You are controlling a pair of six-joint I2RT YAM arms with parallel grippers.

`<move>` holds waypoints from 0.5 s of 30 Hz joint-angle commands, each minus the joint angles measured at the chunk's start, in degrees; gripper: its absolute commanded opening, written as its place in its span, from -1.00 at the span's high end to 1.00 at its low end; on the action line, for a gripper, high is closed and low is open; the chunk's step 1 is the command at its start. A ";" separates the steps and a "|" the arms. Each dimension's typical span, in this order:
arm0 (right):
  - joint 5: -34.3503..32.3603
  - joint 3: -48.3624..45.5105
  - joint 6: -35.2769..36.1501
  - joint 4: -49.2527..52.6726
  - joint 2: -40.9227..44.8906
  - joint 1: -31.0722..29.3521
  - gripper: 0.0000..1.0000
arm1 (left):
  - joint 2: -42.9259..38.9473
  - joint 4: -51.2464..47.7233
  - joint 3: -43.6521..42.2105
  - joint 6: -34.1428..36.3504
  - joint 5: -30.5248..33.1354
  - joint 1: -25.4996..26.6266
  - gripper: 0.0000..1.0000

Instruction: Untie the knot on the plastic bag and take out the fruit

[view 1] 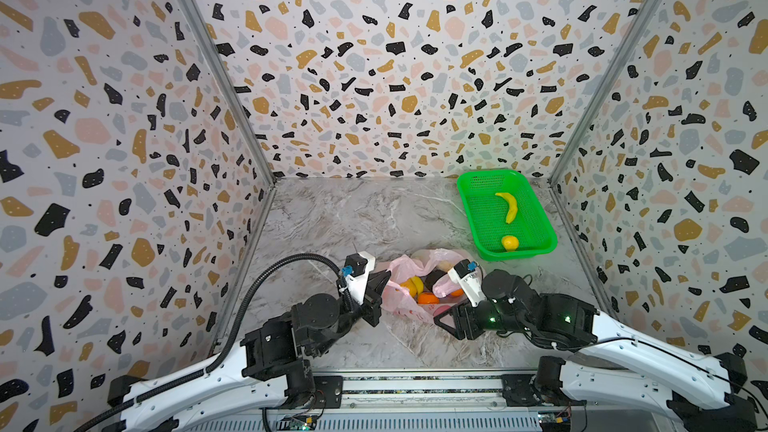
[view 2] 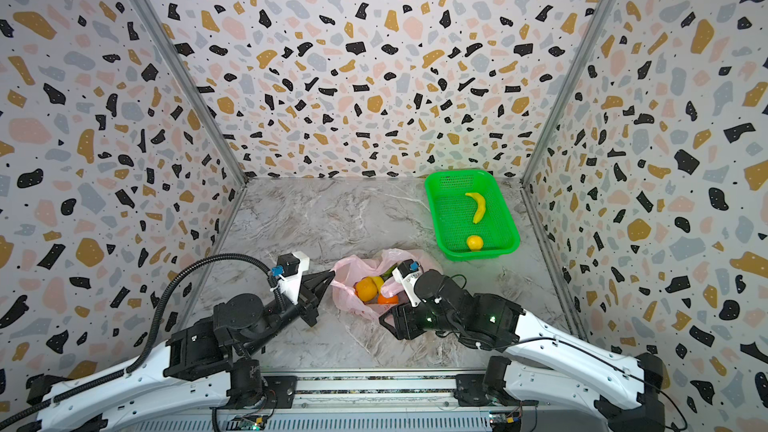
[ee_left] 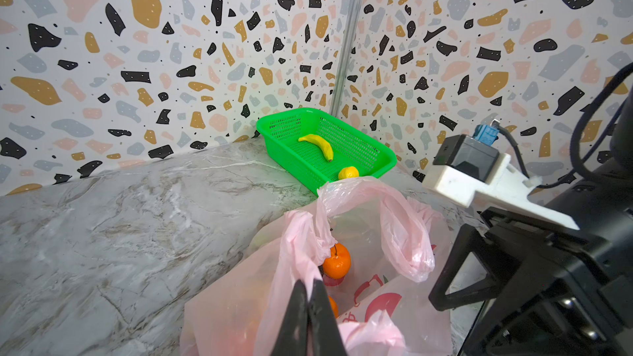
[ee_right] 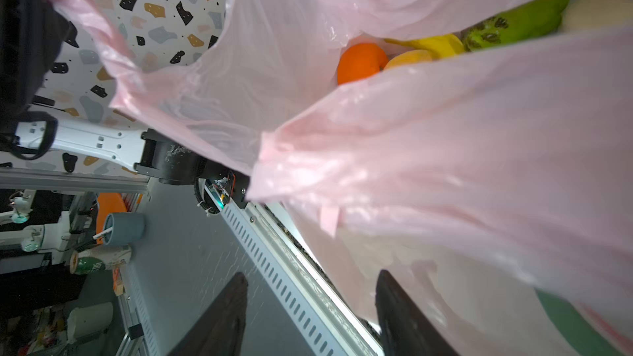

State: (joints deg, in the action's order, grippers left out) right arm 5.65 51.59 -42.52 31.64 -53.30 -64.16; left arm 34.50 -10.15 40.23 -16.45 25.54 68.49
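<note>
The pink plastic bag [view 1: 405, 305] [view 2: 353, 305] lies open near the table's front. My left gripper [view 1: 388, 274] [view 2: 332, 273] [ee_left: 308, 282] is shut on a bunched strip of its film at the bag's left rim. Inside lies the fruit: an orange tangerine [view 1: 428, 297] [ee_left: 337, 260] [ee_right: 359, 61], a yellow-orange one [view 2: 365, 288] and a bumpy green one [ee_right: 513, 25]. My right gripper [view 1: 438, 317] [view 2: 384, 320] [ee_right: 311, 279] is at the bag's front right edge, jaws apart, with film lying against one finger [ee_right: 397, 303]. The knot is out of view; a handle loop [ee_left: 407, 234] hangs loose.
A green mesh basket [view 1: 465, 193] [view 2: 432, 197] [ee_left: 284, 125] stands at the back right corner with a banana [view 1: 509, 206] and a yellow round fruit [view 1: 509, 242] in it. Patterned walls close in three sides. A metal rail [view 1: 415, 384] runs along the front.
</note>
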 commanded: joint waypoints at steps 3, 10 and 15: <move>-13.73 4.83 0.26 -5.67 -8.76 0.16 -0.12 | -1.08 1.68 1.19 0.48 -0.55 1.09 1.00; -14.82 -0.80 -1.86 -13.33 -9.32 13.92 0.06 | -2.55 -0.03 0.21 -0.04 -0.60 2.22 1.00; -6.90 -6.21 -2.32 -15.48 -3.16 30.81 -0.28 | -4.05 -2.71 -0.84 -0.95 1.23 3.05 1.00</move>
State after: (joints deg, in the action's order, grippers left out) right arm -5.39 48.12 -44.05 18.96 -60.23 -40.36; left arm 31.64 -12.03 40.12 -16.75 25.67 71.00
